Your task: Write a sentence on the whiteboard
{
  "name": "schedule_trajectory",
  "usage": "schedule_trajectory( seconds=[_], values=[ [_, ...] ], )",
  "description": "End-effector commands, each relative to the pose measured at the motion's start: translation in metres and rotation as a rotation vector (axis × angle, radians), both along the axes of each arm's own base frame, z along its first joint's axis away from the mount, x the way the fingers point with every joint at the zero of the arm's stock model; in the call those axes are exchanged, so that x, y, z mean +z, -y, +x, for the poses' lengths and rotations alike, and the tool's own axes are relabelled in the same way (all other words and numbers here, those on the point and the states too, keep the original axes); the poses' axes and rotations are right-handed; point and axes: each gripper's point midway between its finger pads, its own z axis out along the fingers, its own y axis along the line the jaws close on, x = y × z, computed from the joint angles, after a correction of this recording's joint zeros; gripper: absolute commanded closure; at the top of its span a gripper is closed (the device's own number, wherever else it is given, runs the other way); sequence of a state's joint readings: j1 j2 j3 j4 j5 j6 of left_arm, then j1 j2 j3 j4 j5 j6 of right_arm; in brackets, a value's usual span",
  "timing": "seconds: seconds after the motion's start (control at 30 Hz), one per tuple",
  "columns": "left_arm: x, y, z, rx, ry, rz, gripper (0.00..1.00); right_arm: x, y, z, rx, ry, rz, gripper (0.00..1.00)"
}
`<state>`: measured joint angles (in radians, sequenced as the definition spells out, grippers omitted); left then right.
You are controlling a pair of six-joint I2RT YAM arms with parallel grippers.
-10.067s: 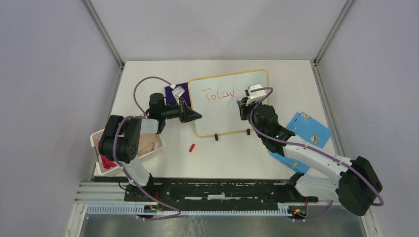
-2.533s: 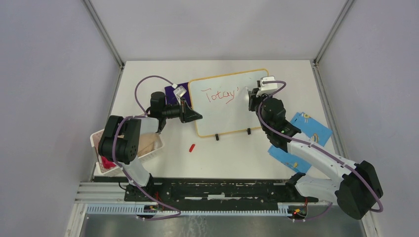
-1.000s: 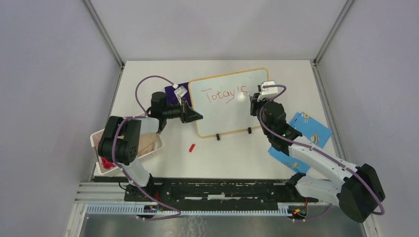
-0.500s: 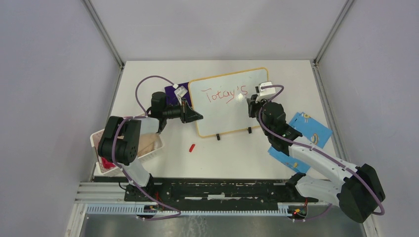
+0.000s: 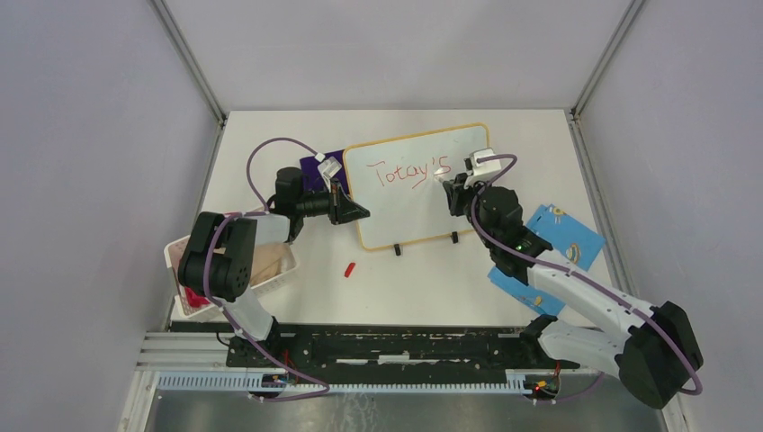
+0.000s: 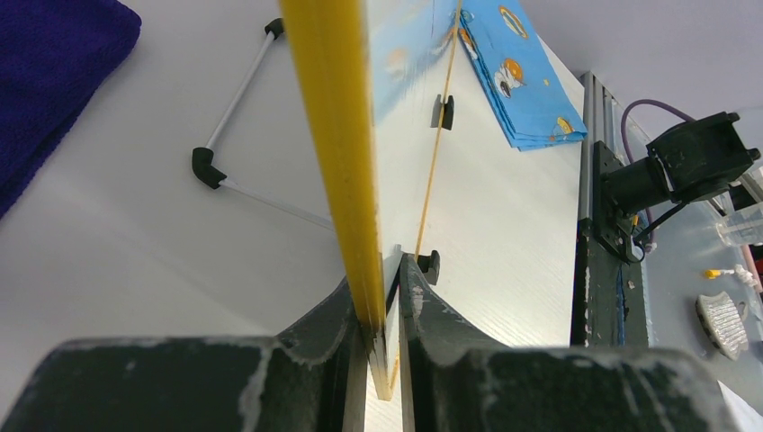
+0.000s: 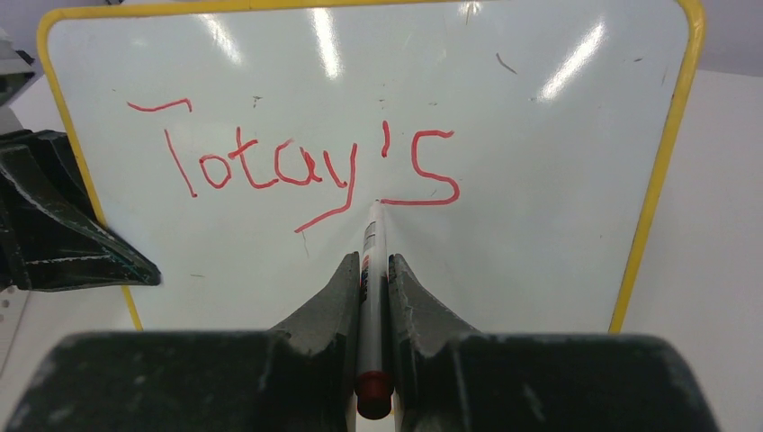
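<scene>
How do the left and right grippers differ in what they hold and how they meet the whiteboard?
The left gripper clamps the whiteboard by its yellow side edge; the right gripper grips a marker. The left gripper meets the board edge-on, while the right gripper faces its front, marker aimed at the red writing. Both are shut on something and have dark fingers.

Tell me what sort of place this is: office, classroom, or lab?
Most likely a robot lab test cell: a white table boxed in by plain grey panels, both arms bolted to a rail, and staged props like the whiteboard and blue card.
</scene>
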<state>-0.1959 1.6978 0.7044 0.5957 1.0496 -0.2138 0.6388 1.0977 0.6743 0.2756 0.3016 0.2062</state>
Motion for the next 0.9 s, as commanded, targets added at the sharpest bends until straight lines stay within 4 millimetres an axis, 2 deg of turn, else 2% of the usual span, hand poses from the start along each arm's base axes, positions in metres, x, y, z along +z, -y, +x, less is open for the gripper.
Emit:
schedule_trajectory(
  seconds=[0.0, 0.13, 0.27, 0.33, 0.57, 0.87],
  values=[
    [-0.017, -0.005, 0.014, 0.059, 0.063, 0.089, 0.98, 0.053, 0.004, -0.012, 0.026, 0.112, 0.086, 1.0],
    [-0.015, -0.005, 0.015, 0.059, 0.069, 0.089, 0.98, 0.078, 0.004, -0.038, 0.057, 0.194, 0.025, 1.0],
    [-0.017, -0.005, 0.015, 0.057, 0.065, 0.093, 0.98, 0.079, -0.011, -0.064, 0.1, 0.236, -0.099, 1.0],
    [-0.02, -0.005, 0.015, 0.054, 0.056, 0.093, 0.98, 0.07, -0.02, -0.076, 0.13, 0.238, -0.14, 1.0],
    [-0.026, -0.004, 0.015, 0.055, 0.039, 0.097, 0.98, 0.011, -0.047, -0.097, 0.211, 0.194, -0.236, 1.0],
    [-0.029, -0.006, 0.014, 0.058, 0.035, 0.111, 0.98, -0.015, -0.071, -0.097, 0.236, 0.183, -0.209, 1.0]
  ],
)
